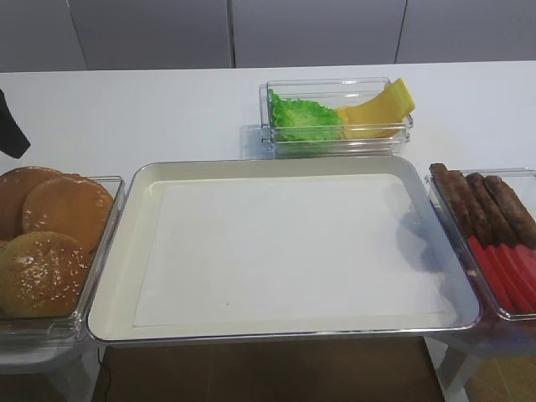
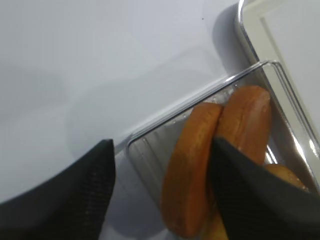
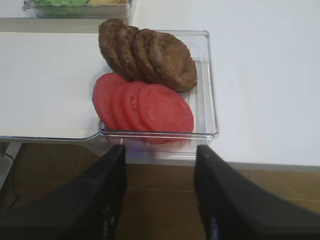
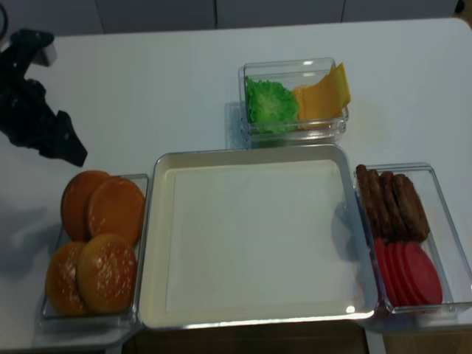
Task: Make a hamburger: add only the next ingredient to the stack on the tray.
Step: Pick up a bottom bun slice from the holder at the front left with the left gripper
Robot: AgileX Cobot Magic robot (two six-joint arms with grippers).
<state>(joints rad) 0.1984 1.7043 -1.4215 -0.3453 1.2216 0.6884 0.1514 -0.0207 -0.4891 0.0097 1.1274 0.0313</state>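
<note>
From high up, the big tray (image 1: 276, 251) has only white paper in it, and at 9 o'clock a clear box (image 1: 105, 251) holds the flat bun (image 1: 67, 211) with other buns. The right hand's (image 3: 160, 165) view shows a box (image 3: 207, 95) of meat patties (image 3: 147, 55) and tomato slices (image 3: 142, 107), its fingers half open and holding nothing. The left hand (image 2: 160, 165) is open and empty too, just over the flat bun's edge.

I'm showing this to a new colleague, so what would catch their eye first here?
The big tray in the middle, holding only its paper liner. Around it sit bright bins: buns on the left, lettuce and cheese behind, patties and tomato slices on the right. The left gripper hangs open beyond the buns.
</note>
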